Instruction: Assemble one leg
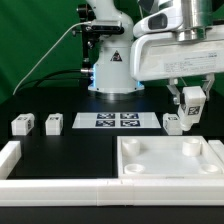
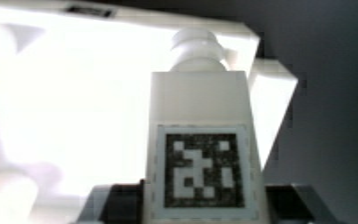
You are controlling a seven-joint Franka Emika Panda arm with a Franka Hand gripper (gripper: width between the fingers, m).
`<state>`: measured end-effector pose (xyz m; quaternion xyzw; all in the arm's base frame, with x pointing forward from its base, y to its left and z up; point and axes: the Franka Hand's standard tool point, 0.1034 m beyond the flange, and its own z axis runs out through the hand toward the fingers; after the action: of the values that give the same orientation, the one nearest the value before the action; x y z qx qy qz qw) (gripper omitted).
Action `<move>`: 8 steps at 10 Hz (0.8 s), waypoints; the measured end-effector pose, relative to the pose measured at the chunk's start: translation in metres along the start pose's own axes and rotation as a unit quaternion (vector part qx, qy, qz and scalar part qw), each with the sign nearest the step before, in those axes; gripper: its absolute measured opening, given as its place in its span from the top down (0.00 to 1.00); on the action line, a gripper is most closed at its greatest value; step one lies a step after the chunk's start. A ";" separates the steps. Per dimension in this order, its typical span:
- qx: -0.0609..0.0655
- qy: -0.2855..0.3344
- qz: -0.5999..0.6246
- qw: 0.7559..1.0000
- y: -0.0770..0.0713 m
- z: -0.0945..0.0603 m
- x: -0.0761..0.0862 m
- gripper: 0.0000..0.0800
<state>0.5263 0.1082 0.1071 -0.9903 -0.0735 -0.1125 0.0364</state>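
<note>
My gripper (image 1: 190, 103) is shut on a white leg (image 1: 192, 110) with a black-and-white marker and holds it in the air above the far right part of the large white tray-like part (image 1: 170, 162). In the wrist view the held leg (image 2: 202, 130) fills the middle, its threaded end pointing away toward the bright white tray (image 2: 51, 100), with dark finger pads (image 2: 126, 200) on both sides of it. Three more legs stand on the black table: two at the exterior view's left (image 1: 21, 125) (image 1: 54, 123) and one beside the marker board (image 1: 172, 123).
The marker board (image 1: 115, 121) lies at the table's middle back. A long white rail (image 1: 50, 186) runs along the front left. The robot base (image 1: 110, 70) stands behind. The green backdrop closes the rear.
</note>
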 end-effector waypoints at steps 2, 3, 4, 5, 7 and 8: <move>0.000 0.000 -0.001 1.000 -0.001 0.003 -0.005 0.63; 0.000 0.000 -0.001 1.000 -0.001 0.003 -0.004 0.63; 0.000 0.000 -0.001 1.000 -0.001 0.003 -0.004 0.63; 0.000 0.000 -0.001 1.000 -0.001 0.003 -0.005 0.63; -0.002 0.003 0.004 1.000 0.007 0.001 0.004 0.63; -0.003 0.000 0.003 1.000 0.012 -0.002 0.017 0.63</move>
<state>0.5444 0.0983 0.1119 -0.9906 -0.0704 -0.1123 0.0339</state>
